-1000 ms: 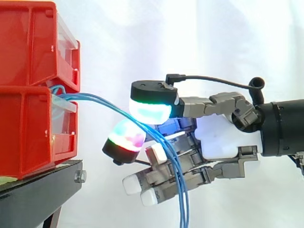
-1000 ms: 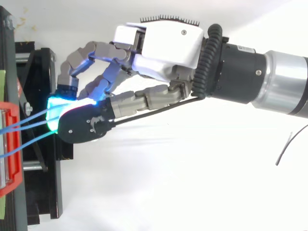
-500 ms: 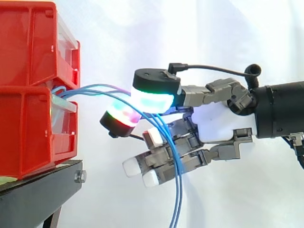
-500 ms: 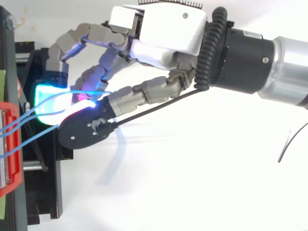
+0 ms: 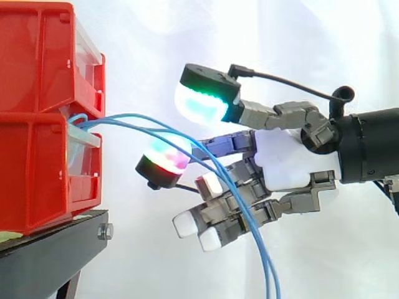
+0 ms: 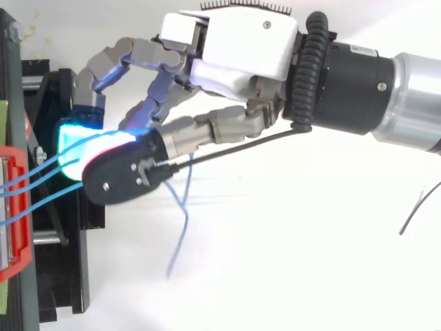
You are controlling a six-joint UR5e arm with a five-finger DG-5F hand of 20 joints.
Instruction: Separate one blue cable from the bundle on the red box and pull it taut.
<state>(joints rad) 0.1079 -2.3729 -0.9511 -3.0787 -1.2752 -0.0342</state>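
Note:
Several thin blue cables leave the gap between the two stacked red bins and arc right and down past my hand. They run through the space between the raised thumb pad, glowing green and cyan, and a lower fingertip glowing red. Neither pad presses on them. The strands then cross in front of the lower white fingertips and hang down. From above, the cables pass under the thumb, and one loose strand dangles below my hand.
The red bins stand on a black stand at the left; from above, the red box edge lies at the left border. A thin dark wire lies at the right. A white curtain hangs behind.
The thumb has lifted up and away from the lower glowing fingertip, off the cables. The hanging strands have swung to the right, and a loose strand now dangles below the hand.

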